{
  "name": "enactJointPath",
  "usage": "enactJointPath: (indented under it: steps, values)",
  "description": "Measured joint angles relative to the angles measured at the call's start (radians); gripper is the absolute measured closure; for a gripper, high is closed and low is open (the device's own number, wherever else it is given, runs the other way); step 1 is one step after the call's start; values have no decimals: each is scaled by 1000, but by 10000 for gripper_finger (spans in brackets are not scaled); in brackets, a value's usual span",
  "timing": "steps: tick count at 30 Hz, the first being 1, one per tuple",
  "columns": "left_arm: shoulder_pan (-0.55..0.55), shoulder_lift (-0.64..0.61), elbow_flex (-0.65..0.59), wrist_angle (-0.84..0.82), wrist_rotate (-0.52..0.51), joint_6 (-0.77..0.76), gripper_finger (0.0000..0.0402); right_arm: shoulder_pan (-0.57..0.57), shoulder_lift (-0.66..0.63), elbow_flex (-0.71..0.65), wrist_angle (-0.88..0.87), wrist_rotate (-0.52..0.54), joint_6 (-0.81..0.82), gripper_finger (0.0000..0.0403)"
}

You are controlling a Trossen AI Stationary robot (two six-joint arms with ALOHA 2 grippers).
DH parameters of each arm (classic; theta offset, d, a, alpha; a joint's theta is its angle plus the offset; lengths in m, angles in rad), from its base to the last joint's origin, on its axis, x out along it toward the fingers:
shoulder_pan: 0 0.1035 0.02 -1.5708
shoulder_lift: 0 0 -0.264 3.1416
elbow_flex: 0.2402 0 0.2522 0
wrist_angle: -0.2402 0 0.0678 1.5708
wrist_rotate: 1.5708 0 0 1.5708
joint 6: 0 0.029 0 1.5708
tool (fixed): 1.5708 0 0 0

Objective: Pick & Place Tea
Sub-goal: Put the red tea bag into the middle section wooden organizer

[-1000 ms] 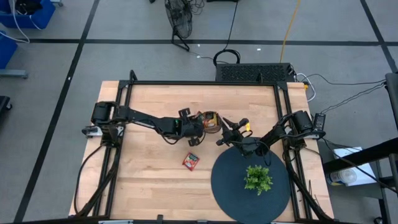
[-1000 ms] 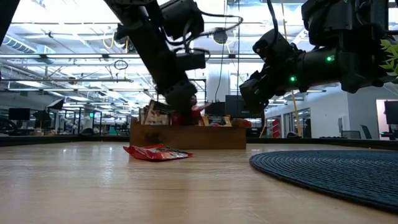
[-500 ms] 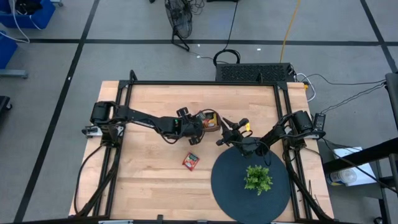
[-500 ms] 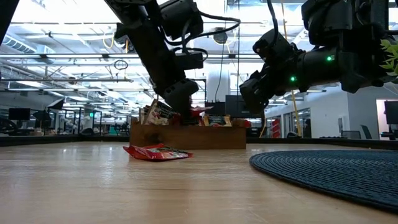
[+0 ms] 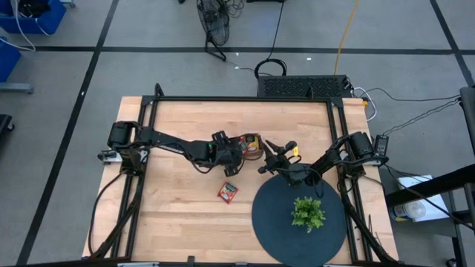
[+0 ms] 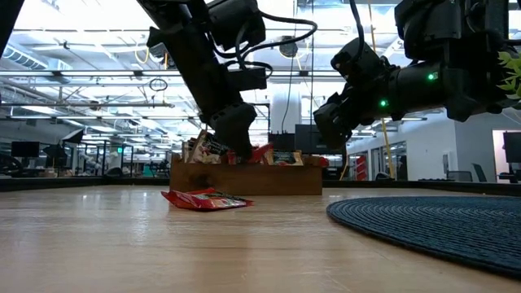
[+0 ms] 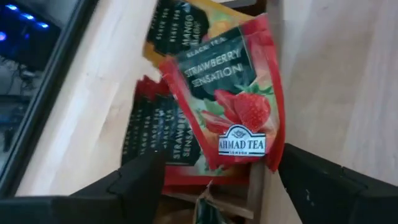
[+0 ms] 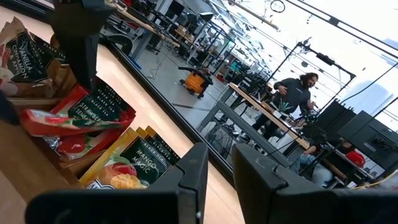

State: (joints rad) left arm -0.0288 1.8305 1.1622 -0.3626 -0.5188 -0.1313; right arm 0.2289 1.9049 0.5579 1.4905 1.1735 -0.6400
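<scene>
Left gripper (image 5: 236, 148), jaws spread, over the tray (image 5: 251, 143); a red sachet (image 7: 230, 99) lies between its fingers. Another sachet (image 5: 228, 192) lies on the table (image 5: 178, 208). Right gripper (image 5: 266, 157), jaws nearly together, hovers right of the tray.

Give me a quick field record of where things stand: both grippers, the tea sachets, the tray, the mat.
left gripper: open, over the brown wooden tray
red strawberry tea sachet: between the open fingers, lying on other sachets in the tray
right gripper: beside the tray, above the table, nothing seen in it
loose red sachet: flat on the wooden table, apart from the tray
round dark woven mat: holds a small green plant
</scene>
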Motion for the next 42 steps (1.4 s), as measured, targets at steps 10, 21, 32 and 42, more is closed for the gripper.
enactJointPath:
  steps: [10, 21, 32, 42]
  values:
    - [7, -1, 19, -12, -16, -83, 96, 0, 0, 0, 0, 0, 0, 342]
    - [8, -1, 40, -230, -114, -128, 98, 0, 0, 0, 0, 0, 0, 342]
    - [-11, -40, 85, -248, -84, -112, 113, 0, 0, -1, 0, 0, 1, 342]
    - [-174, 28, 151, -112, -90, 102, 128, 0, 0, -1, -1, 0, 1, 342]
